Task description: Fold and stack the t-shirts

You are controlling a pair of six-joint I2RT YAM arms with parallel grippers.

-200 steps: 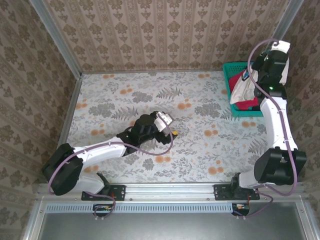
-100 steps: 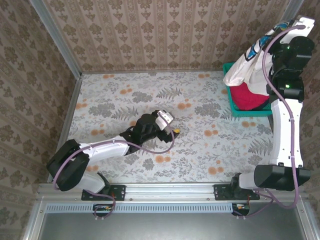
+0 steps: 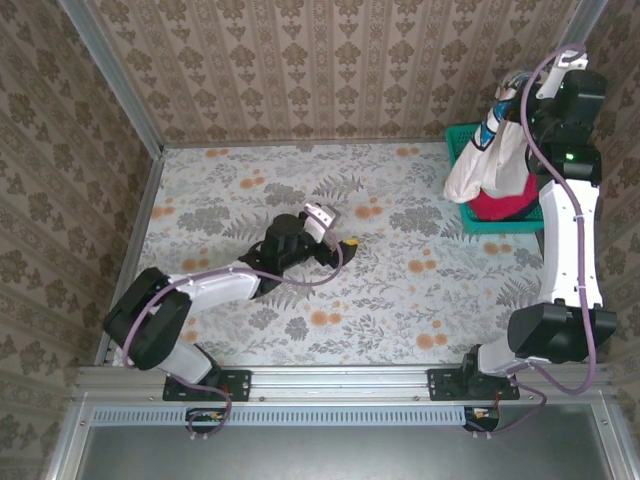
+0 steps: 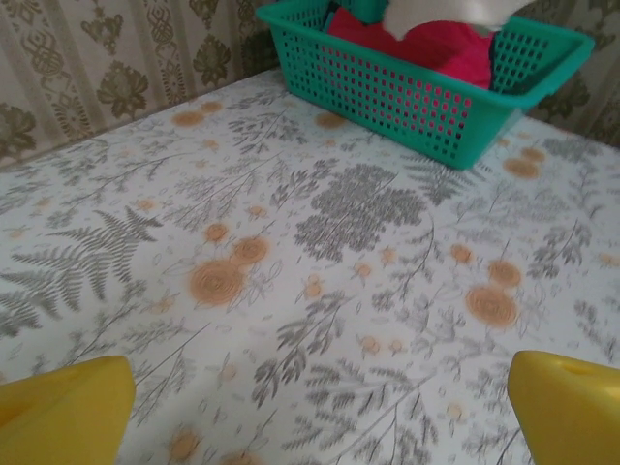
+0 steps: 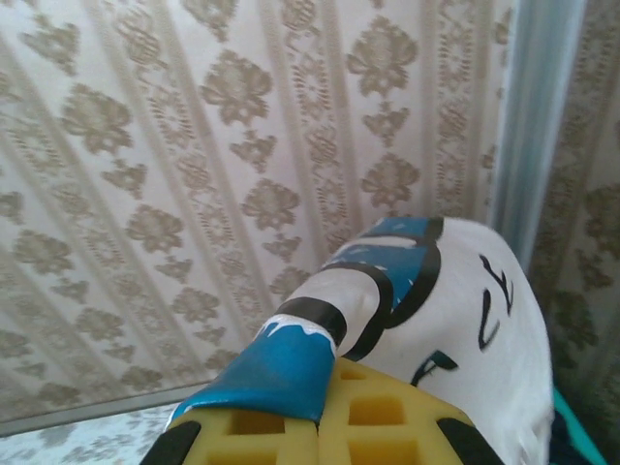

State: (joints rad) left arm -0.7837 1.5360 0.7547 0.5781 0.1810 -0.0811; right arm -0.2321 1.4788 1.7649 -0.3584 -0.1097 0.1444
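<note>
Yellow-padded left jaws stand wide over the flowered counter (image 4: 291,242), holding nothing. Far right corner: teal basket (image 4: 417,97), red shirt (image 4: 436,44) bunched inside. Above it, right jaws are clamped on a fold of the white shirt (image 3: 488,160), blue print at the pinch. It hangs from that one point, long axis vertical, loose end down at the red shirt; contact unclear. Light, floppy, likely to bunch. Probably best taken at the shoulders or hem corners to spread it flat.
</note>
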